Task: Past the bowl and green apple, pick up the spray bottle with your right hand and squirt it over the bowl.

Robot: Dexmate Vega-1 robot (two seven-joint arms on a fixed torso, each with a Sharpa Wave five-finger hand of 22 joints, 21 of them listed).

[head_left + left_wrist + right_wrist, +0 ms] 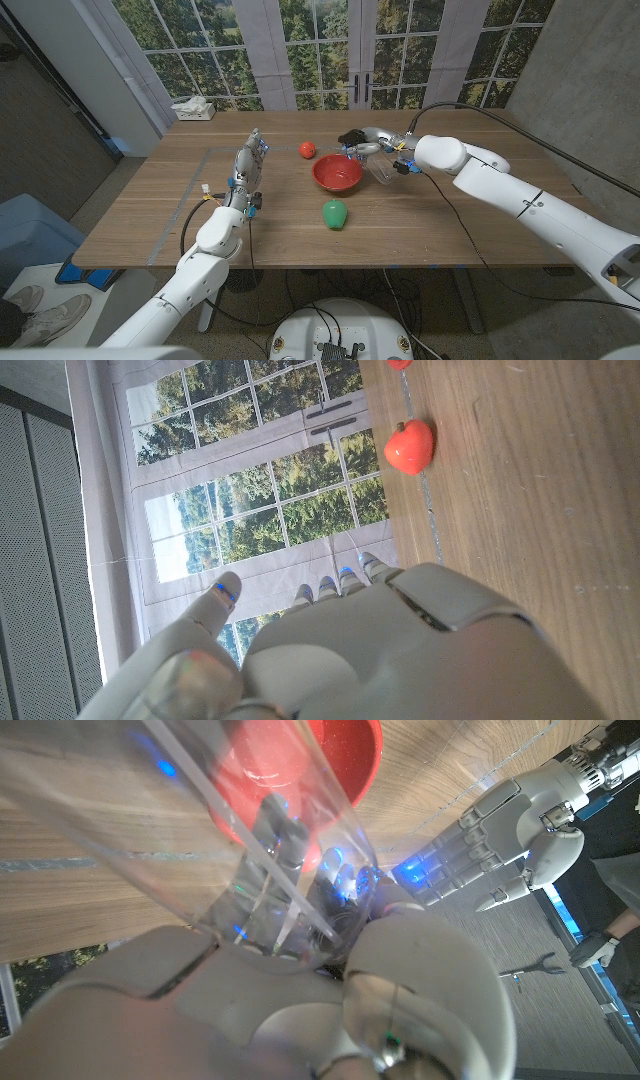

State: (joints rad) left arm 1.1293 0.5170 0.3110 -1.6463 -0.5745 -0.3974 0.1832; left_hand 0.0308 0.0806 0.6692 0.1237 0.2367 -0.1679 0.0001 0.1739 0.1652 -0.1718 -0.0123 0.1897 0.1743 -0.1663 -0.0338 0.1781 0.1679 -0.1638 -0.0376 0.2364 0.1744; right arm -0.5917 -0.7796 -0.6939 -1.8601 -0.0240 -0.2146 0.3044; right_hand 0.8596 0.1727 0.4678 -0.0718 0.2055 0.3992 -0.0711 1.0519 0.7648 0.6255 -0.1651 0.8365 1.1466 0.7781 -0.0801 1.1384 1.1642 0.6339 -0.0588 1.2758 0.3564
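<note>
While right robot hand [372, 146] grips spray bottle [381, 168], bowl [337, 173] beside.

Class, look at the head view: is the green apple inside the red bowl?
No. The green apple lies on the table, apart from the red bowl.

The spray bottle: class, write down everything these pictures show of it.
The spray bottle has a clear, see-through plastic body with a thin tube running inside, plain in the right wrist view, and a dark spray head. The right hand grips it, lifted off the wooden table and tilted, its head toward the far rim of the red bowl. Whether liquid is inside or spraying cannot be told. Nothing but the hand visibly touches it.
</note>
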